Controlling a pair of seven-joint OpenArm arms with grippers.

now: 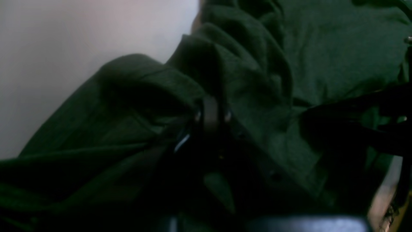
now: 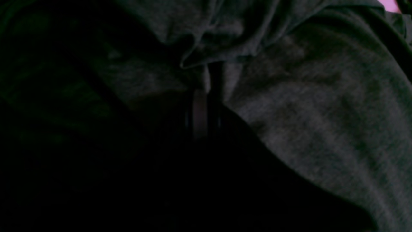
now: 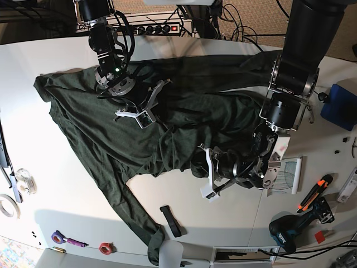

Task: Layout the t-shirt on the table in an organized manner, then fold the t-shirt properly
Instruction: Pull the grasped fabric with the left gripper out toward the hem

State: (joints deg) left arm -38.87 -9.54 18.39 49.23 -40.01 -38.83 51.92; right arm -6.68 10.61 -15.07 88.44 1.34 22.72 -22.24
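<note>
A dark green t-shirt [image 3: 111,134] lies crumpled and slanted across the white table [image 3: 50,201], one sleeve trailing toward the front edge. My left gripper [image 3: 203,169] is low at the shirt's bunched right hem. In the left wrist view this left gripper [image 1: 210,111] is shut, with folds of the t-shirt [image 1: 322,48] pinched between its fingers. My right gripper [image 3: 148,115] is held above the upper middle of the shirt. In the right wrist view the right gripper [image 2: 202,103] is shut on a fold of the t-shirt [image 2: 322,106]; the rest is dark.
A black strap [image 3: 171,220] lies near the front edge. Tape rolls [image 3: 8,207] sit at the left edge. A drill [image 3: 290,231], an orange cutter [image 3: 312,191] and a blue object [image 3: 340,106] stand at the right. A power strip [image 3: 150,28] is at the back.
</note>
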